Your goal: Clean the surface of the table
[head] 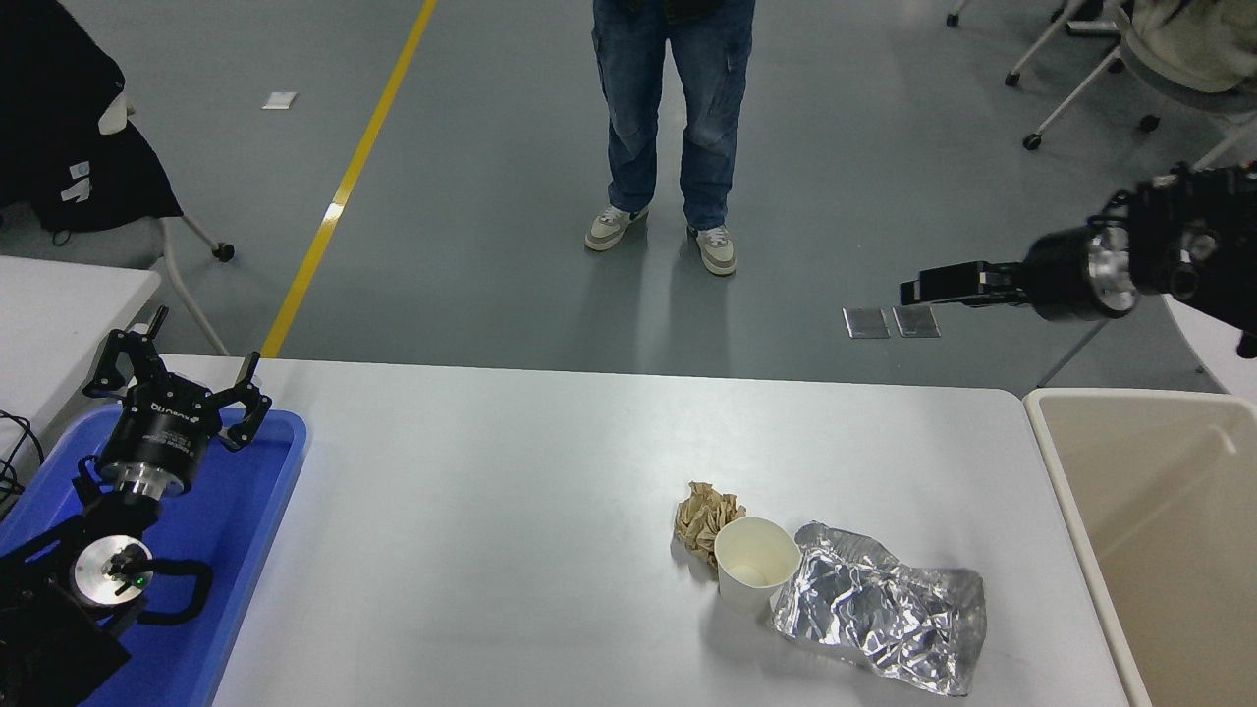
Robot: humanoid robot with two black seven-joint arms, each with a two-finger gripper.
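Note:
The white table surface (491,491) carries three pieces of litter at its right front. A crumpled brown paper ball (705,518) touches an upright white paper cup (754,568). A crinkled silver foil wrapper (884,614) lies against the cup's right side. My right gripper (913,291) hangs high beyond the table's far right edge, pointing left, well above and behind the litter. It is seen side-on and holds nothing. My left gripper (177,378) is parked open over the blue tray (250,511) at the lower left.
A beige bin (1056,491) stands against the table's right end. A person in jeans (673,108) stands on the floor beyond the far edge. A smaller white table (59,304) and wheeled chairs (1169,69) sit at the sides.

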